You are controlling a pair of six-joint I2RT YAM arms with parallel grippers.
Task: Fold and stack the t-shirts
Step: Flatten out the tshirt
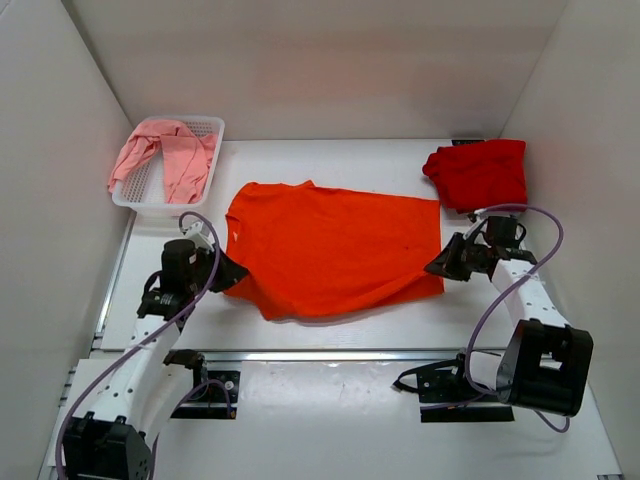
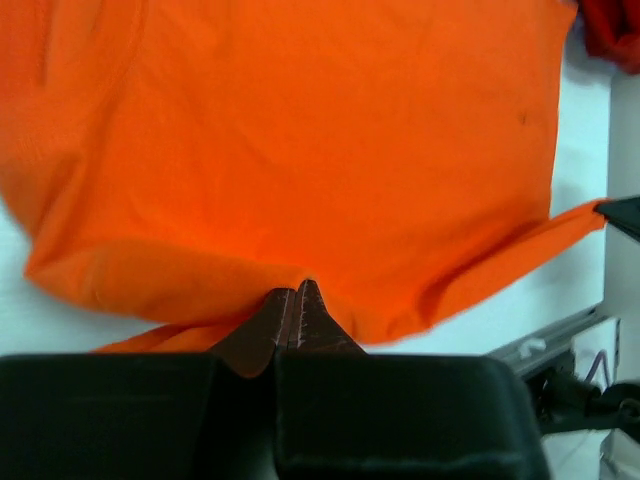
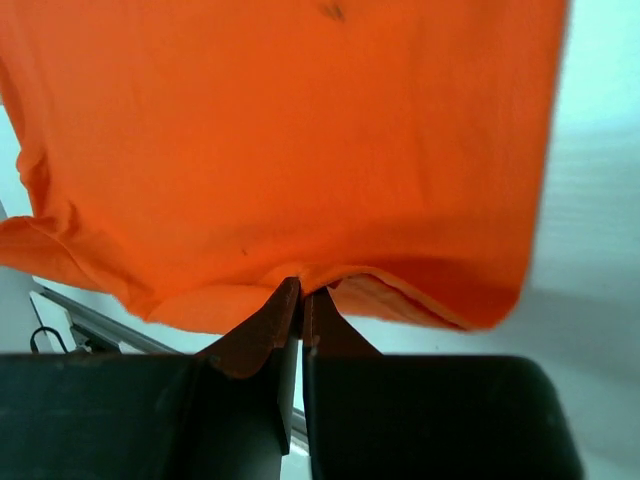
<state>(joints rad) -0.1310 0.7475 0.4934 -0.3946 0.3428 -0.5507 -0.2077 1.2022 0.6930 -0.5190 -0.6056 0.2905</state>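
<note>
While the orange t-shirt [image 1: 335,250] lies spread on the table [image 1: 330,160], the left gripper [image 2: 295,292] and right gripper [image 3: 301,292] each pinch an opposite edge; the red t-shirt [image 1: 478,172] sits folded far right, the pink t-shirt [image 1: 170,160] in a basket [image 1: 140,204] far left.

The orange shirt [image 2: 300,130] runs off the top and left edges of the left wrist view and off the top of the right wrist view, where its right side shows plainly against the white table. The left gripper [image 2: 295,292] and right gripper [image 3: 301,292] press their tips together at its hem, hiding how much cloth lies between them. Only a corner of the red shirt [image 2: 612,30] shows in the left wrist view, cut by the frame. A dark speck [image 2: 521,120] on the orange cloth is too small to identify. The pink shirt [image 1: 165,160] hides much of the basket [image 1: 208,128] interior. The left arm [image 1: 135,385] is cropped at its elbow in the overhead view.
</note>
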